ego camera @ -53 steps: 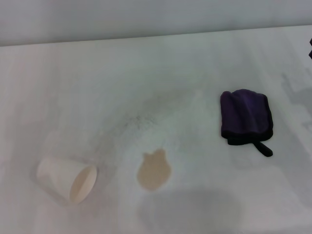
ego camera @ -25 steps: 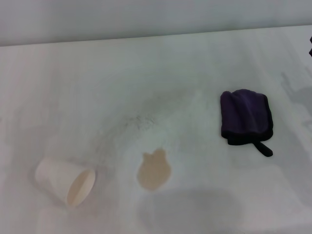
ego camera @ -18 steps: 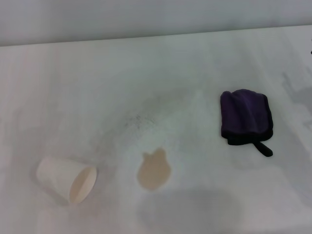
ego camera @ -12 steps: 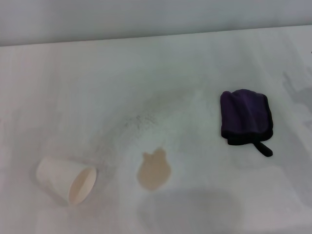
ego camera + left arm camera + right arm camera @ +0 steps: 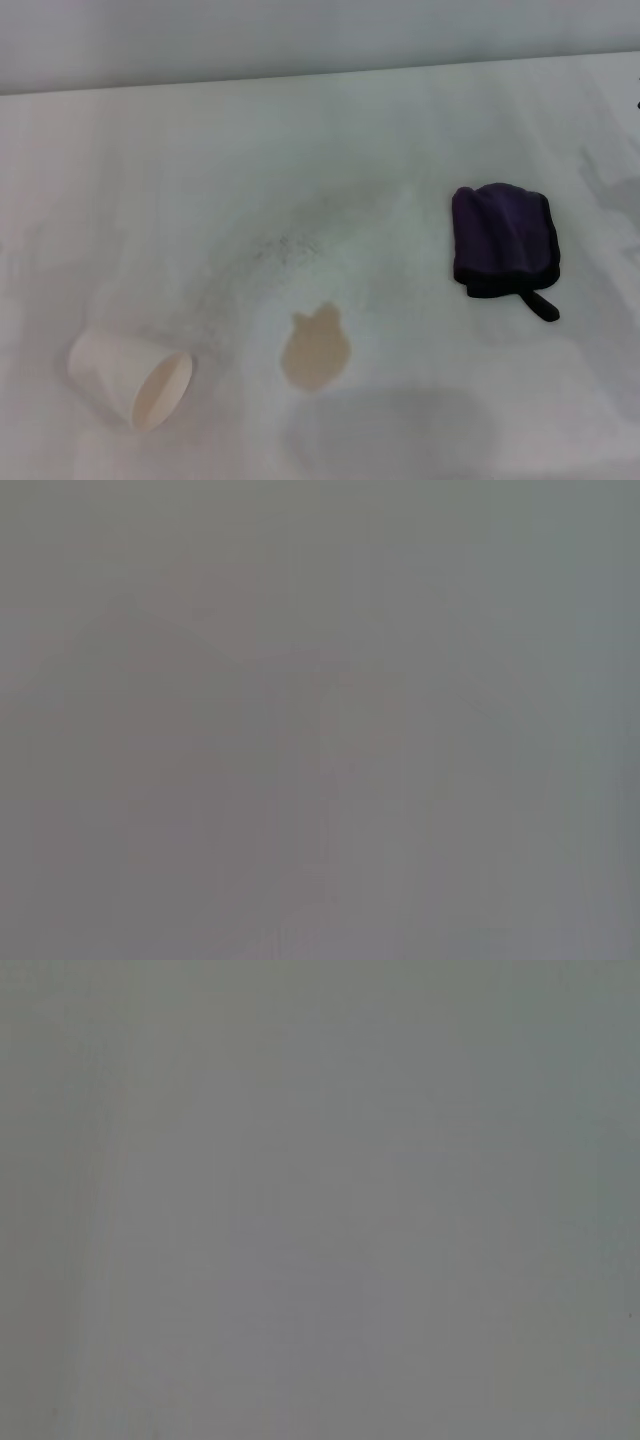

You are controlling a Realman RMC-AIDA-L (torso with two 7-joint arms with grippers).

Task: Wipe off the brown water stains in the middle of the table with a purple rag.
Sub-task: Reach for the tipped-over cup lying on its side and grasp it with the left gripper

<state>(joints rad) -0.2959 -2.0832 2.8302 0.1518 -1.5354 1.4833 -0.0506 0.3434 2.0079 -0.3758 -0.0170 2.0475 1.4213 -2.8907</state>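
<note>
Picking up the rag comes first, w/ neither hand in view, so can't tell their state. Nearest: cup (image 5: 132, 382) on its side, stain (image 5: 316, 351) just right of it. Rag (image 5: 503, 240) lies farther back, right, well apart on the table (image 5: 300, 150). Grab the bunched middle, not the loop tab (image 5: 538, 303), press flat, sweep inward.
</note>
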